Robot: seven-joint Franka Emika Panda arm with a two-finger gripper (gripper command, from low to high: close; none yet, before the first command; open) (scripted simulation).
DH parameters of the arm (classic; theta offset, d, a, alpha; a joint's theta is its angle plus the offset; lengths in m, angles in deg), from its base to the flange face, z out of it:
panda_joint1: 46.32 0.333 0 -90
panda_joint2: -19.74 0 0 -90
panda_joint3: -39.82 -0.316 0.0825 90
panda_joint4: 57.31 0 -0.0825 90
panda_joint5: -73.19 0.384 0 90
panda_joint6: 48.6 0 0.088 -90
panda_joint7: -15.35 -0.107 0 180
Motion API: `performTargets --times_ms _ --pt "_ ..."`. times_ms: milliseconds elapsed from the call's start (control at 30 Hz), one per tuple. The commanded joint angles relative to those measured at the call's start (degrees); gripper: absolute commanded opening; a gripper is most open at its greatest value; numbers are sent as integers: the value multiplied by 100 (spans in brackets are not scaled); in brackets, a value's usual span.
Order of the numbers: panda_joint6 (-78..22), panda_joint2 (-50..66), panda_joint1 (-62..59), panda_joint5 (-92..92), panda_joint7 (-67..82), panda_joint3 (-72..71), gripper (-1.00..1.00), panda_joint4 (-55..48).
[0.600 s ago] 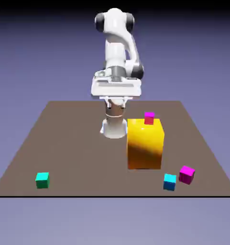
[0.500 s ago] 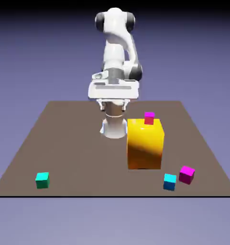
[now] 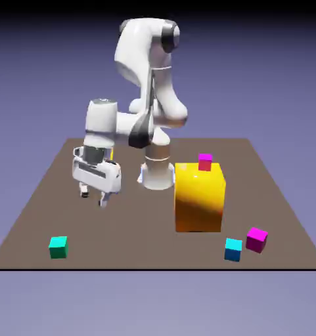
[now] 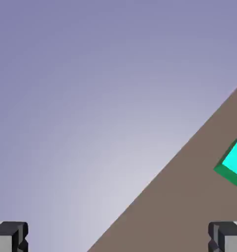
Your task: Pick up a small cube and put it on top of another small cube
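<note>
Item: one pincer (image 3: 93,199), spread wide and empty, poised above the table (image 3: 134,243), presumably to reach the green cube (image 3: 58,247) near the front left corner in the exterior view. Item: one blue cube (image 3: 233,250), front right (probably the stacking base), beside a magenta cube (image 3: 256,240).

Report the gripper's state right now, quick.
Gripper: open, fingers wide apart, holding nothing; it hangs above the table, short of the green cube.
</note>
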Motion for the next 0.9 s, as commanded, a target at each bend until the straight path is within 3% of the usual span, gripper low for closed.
performTargets --times_ms 0,300,500,533,700,867 --pt "-92 208 -130 -20 -200 -20 0 -141" --pt "-857 1926 -1323 -189 -1851 -183 0 -1305" --pt "-151 2855 -1216 -320 -1946 -38 0 -1528" --pt "-151 2855 -1216 -320 -1946 -38 -100 -1528" --pt "-782 2025 -1312 -203 -1861 -167 -100 -1329" --pt "-1008 1739 -431 -632 -1500 -1122 -100 -1113"
